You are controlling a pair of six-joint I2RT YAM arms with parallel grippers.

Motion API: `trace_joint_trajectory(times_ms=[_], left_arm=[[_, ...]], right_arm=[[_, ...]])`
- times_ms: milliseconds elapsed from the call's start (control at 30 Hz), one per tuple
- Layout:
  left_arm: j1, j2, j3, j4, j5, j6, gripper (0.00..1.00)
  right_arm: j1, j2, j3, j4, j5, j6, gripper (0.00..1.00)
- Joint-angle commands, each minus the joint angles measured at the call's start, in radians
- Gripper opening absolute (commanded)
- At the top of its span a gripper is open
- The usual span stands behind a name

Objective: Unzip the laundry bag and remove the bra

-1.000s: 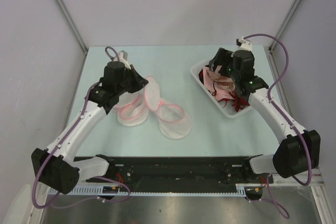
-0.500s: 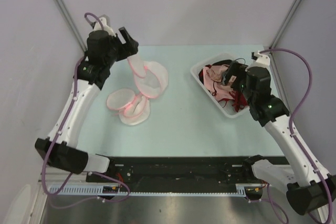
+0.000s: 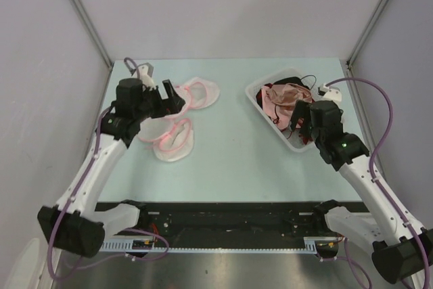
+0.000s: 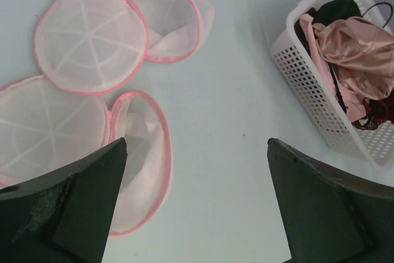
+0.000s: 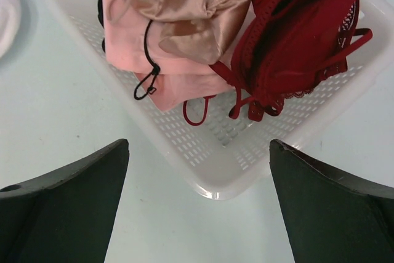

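The laundry bag (image 3: 196,93) of white mesh with pink zipper trim lies unzipped and spread flat on the table (image 3: 230,147); its two halves show in the left wrist view (image 4: 92,35). My left gripper (image 3: 174,96) hovers open well above it, nothing between its fingers (image 4: 197,143). The black bra (image 3: 287,80) lies in the white basket (image 3: 254,93), mostly under a pale pink garment (image 5: 178,4); a thin black strap (image 5: 148,60) shows. My right gripper (image 3: 298,123) is open and empty over the basket's near corner (image 5: 198,146).
A second mesh bag (image 3: 172,140), also open, lies nearer on the left (image 4: 43,127). A dark red garment (image 5: 295,41) fills the basket's right side. Grey walls enclose the table on three sides.
The left gripper opened and let the laundry bag fall, and is still well above it. The right arm drew back from the basket towards the near edge.
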Motion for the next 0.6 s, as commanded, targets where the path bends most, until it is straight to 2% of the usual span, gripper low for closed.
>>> trace_joint_trajectory(times_ms=[0,233,567], left_arm=[[-0.004,-0.183,-0.122,0.0,0.033,0.08,1.0],[-0.004,-0.298,-0.305,-0.021,0.049,0.094,1.0],[-0.004,-0.297,-0.324,-0.01,0.063,0.074,1.0]], right_arm=[[0.004,-0.023,-0.016,-0.02,0.017,-0.003,0.99],[0.006,-0.008,-0.032,0.033,-0.008,0.005,1.0],[0.006,-0.023,-0.063,0.047,-0.002,0.02,1.0]])
